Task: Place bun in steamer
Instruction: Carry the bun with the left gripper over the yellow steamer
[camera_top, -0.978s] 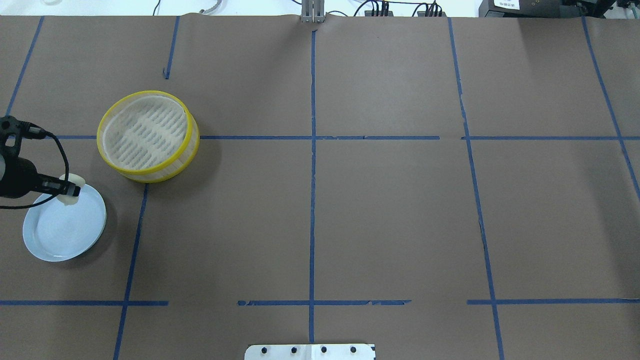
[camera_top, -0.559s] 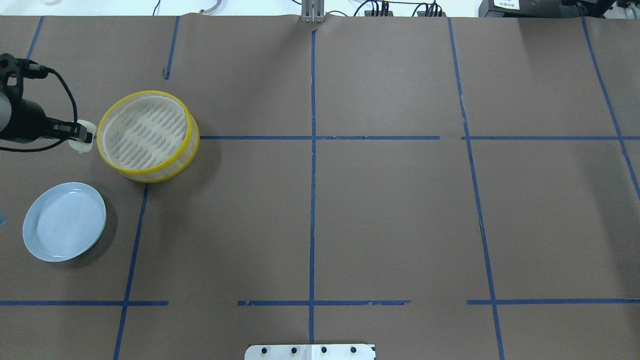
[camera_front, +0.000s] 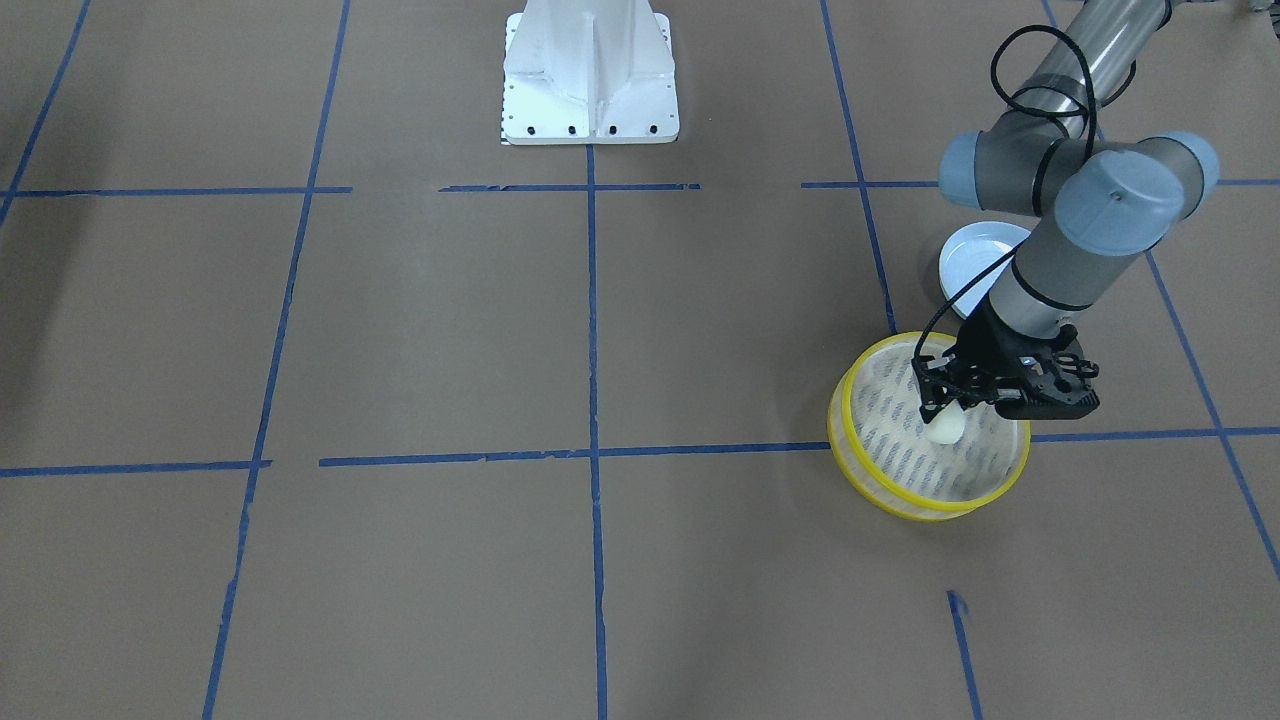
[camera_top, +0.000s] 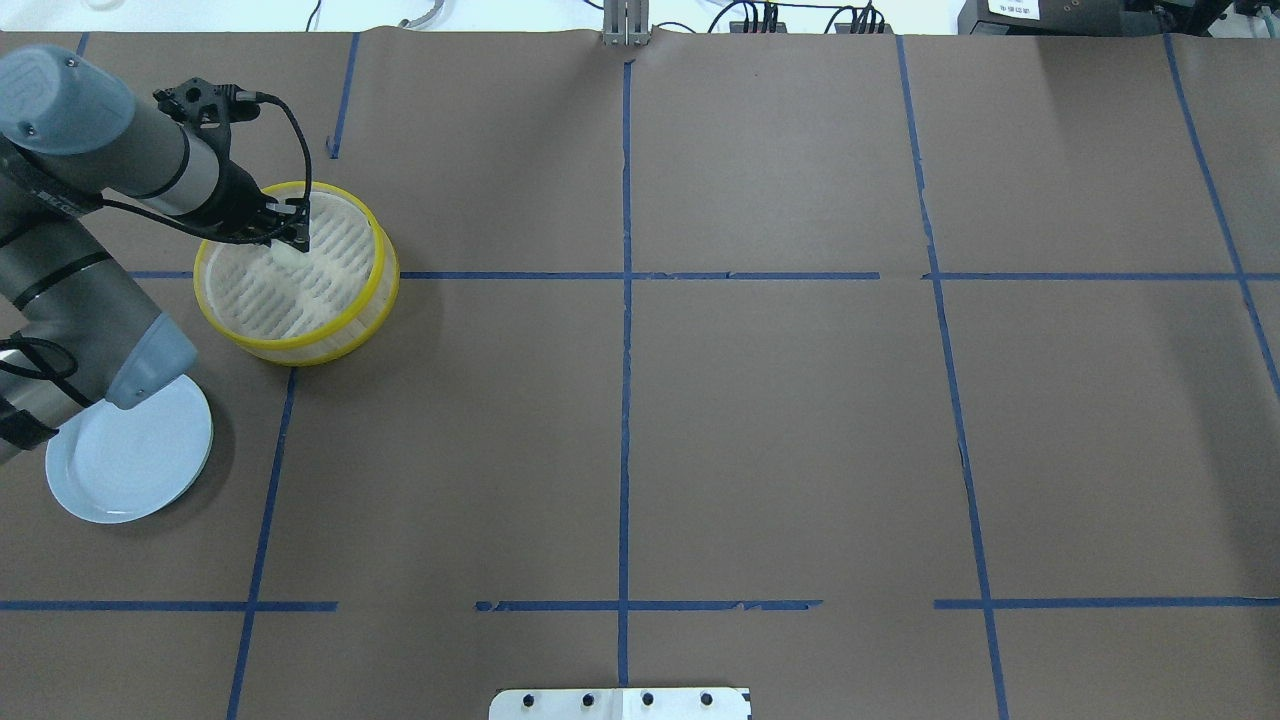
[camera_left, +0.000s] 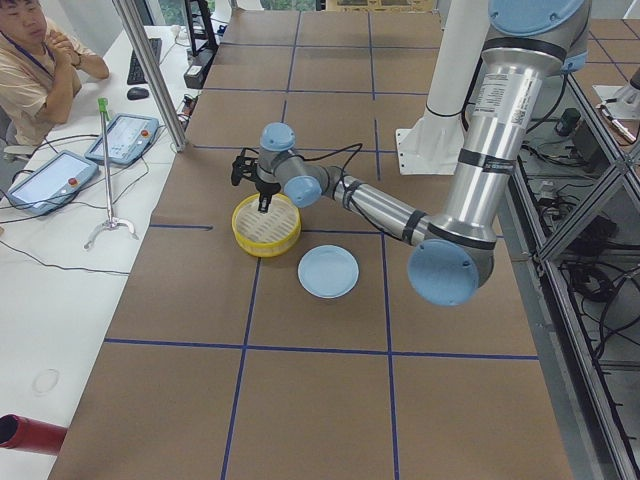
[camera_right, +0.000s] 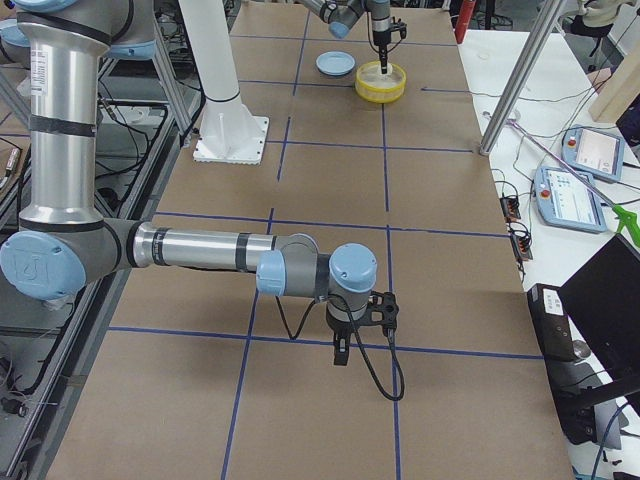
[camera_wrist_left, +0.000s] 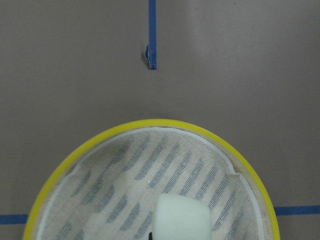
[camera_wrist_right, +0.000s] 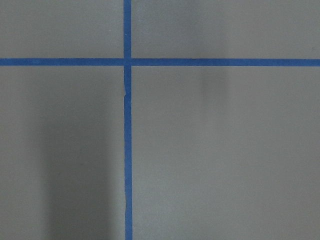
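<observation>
The steamer (camera_top: 300, 342) is a round basket with yellow rims and a slotted pale floor, at the table's left. It also shows in the front view (camera_front: 900, 500) and the left wrist view (camera_wrist_left: 150, 122). My left gripper (camera_top: 293, 240) is shut on the bun (camera_top: 285, 255), a small cream-white block, and holds it over the steamer's floor, inside the rim. The bun hangs below the fingertips in the front view (camera_front: 945, 428) and fills the bottom of the left wrist view (camera_wrist_left: 181, 217). My right gripper (camera_right: 340, 352) hangs over bare table far away; I cannot tell whether it is open or shut.
A pale blue plate (camera_top: 130, 460) lies empty nearer the robot than the steamer, partly under my left arm. The robot's white base (camera_front: 590, 80) stands at the middle of the near edge. Blue tape lines cross the brown table. An operator sits beyond the far edge.
My left gripper has carried the bun from over the blue plate, past the steamer's left side, to above the steamer's floor. The plate and the steamer have not moved.
</observation>
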